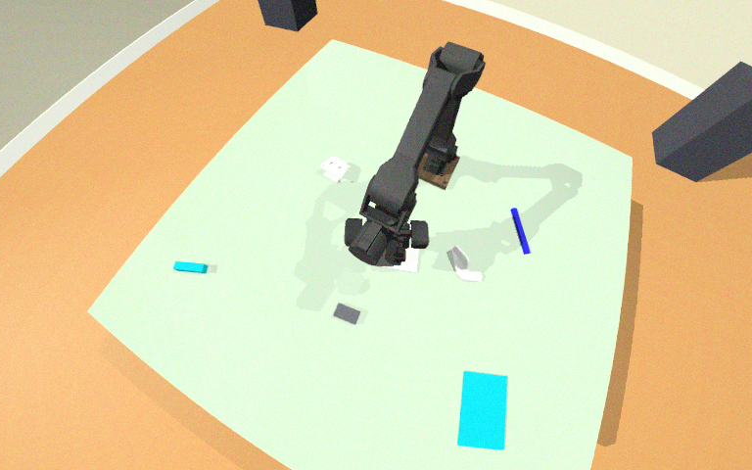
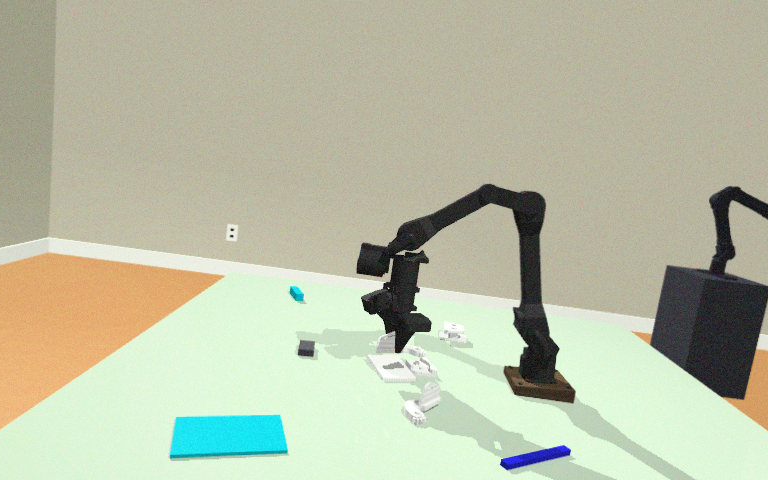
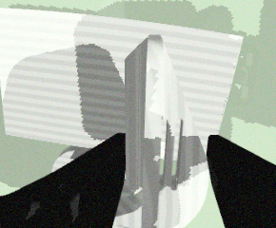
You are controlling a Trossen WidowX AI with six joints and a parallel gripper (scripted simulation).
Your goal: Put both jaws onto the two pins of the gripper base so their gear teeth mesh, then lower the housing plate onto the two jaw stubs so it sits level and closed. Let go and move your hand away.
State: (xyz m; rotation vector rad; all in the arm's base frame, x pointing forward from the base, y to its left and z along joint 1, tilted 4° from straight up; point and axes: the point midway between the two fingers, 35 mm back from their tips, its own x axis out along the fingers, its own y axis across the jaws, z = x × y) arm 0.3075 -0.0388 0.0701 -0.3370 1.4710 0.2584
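Observation:
My gripper points down and is shut on a white jaw. The jaw's ribbed finger stands up between the fingertips. The white gripper base lies flat below the held jaw, which casts a shadow on it. In the wrist view the jaw hides part of the base. The base's pins cannot be made out. The other white jaw lies on the table beside the base. The white housing plate is farther back, away from the gripper.
A dark grey block, a small cyan block, a blue bar and a large cyan slab lie around the parts. The arm's brown foot stands on the table.

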